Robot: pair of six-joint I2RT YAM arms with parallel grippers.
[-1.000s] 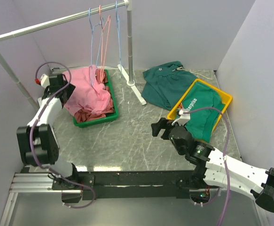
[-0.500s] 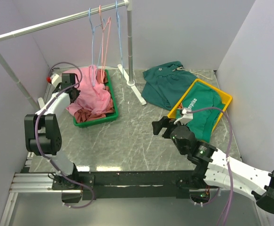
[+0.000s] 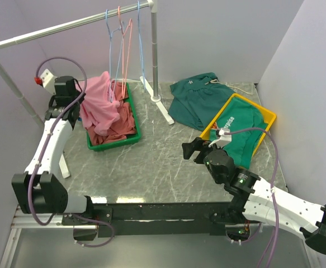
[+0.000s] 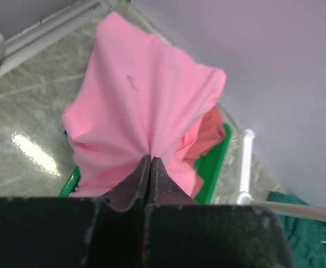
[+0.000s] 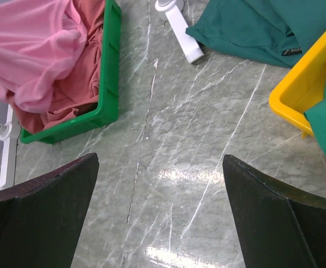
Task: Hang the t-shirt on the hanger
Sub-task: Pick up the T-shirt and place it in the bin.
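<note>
The task is at an early stage. The left gripper (image 4: pixel 150 163) has its fingers pressed tight together on a fold of the bright pink t-shirt (image 3: pixel 100 103), holding it bunched above the green bin (image 3: pixel 113 142) near the table's far-left corner. The shirt's lower part drapes into the bin, onto the brick-red shirt (image 3: pixel 122 125) lying there. The grasp looks made, and the shirt is partly up but not free of the bin.

The light-blue wire hanger (image 3: pixel 109 50) hangs by its hook from the rail (image 3: pixel 56 28) along the far edge, just beside the raised shirt, with a pink wire hanger (image 3: pixel 126 47) next to it. No cloth is on it. Still to do, by my reading: get the shirt clear, open its neck or hem, and thread it over the hanger's shoulders.

The right gripper (image 5: pixel 158 167) is spread wide and holds nothing, hovering over bare table toward the right edge, near the yellow bin (image 3: pixel 263 120).
</note>
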